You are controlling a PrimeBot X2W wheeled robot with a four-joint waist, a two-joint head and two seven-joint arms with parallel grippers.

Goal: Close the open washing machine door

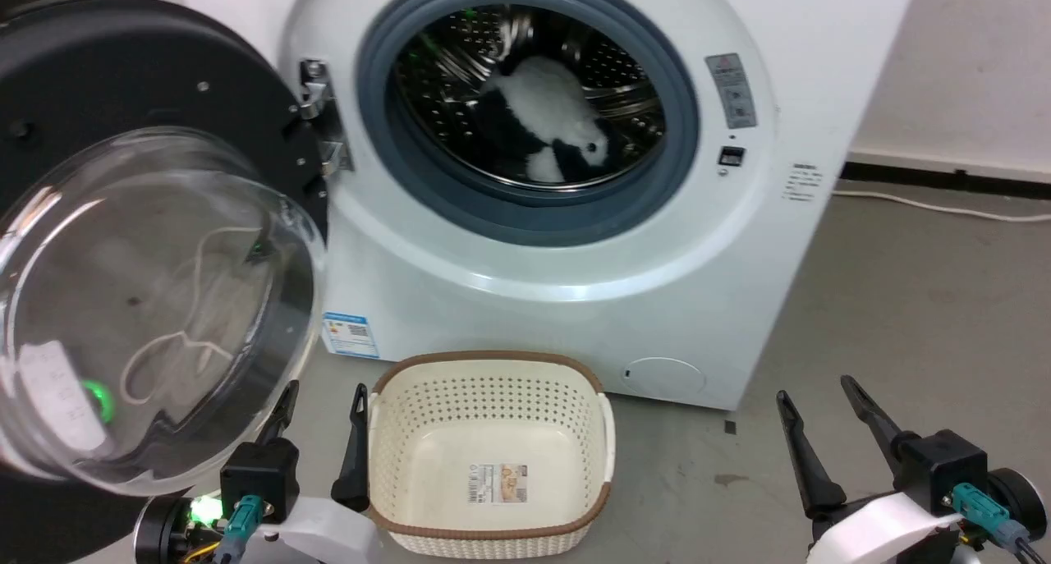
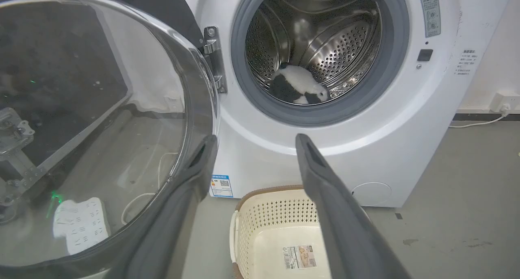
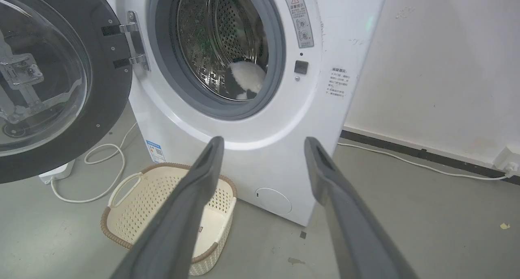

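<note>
Nothing's done yet: the washing machine door is swung wide open on the left of the washing machine, right by my left fingers. Those and my right fingers are spread, holding nothing. The whole push shut is left to do.

— What's in front of you, counted?
— One washing machine, with one round door on its left, one blue label and one small round hatch. One black-and-white soft thing in its one drum.
— Lower down?
— One cream perforated basket near me, one white power strip left, one white cable far right.
— And yours?
— Two: my left gripper and right gripper, two fingers each.
</note>
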